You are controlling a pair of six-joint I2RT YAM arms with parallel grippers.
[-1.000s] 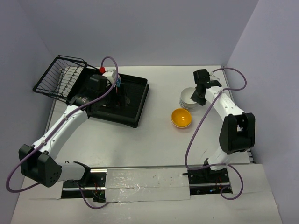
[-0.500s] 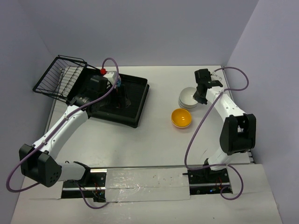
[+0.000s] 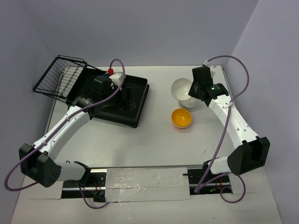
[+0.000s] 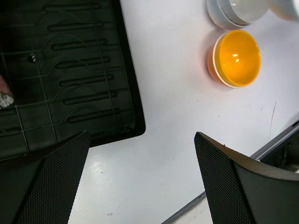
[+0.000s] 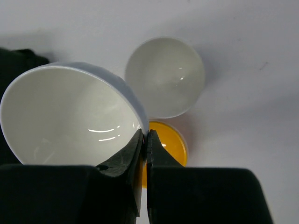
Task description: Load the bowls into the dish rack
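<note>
My right gripper (image 5: 144,136) is shut on the rim of a plain white bowl (image 5: 70,116), which hangs tilted above the table. In the top view this held bowl (image 3: 180,87) sits just left of the right gripper (image 3: 190,93). Under it another white bowl (image 5: 164,77) rests on the table (image 3: 159,140), with an orange bowl (image 3: 181,118) in front. The black dish rack (image 3: 140,91) lies at the back left. My left gripper (image 3: 127,99) hovers open over its right end, holding nothing. In the left wrist view the rack's corner (image 4: 70,70) and the orange bowl (image 4: 236,58) show beyond the left gripper (image 4: 140,154).
A black wire basket (image 3: 60,77) leans at the rack's far left end. Grey walls close the table at the back and on both sides. A taped strip (image 3: 145,179) runs between the arm bases at the near edge.
My right gripper closed on the white bowl's rim and lifted it up and to the left off the one beneath. The left gripper drifted slightly right over the rack, still open.
</note>
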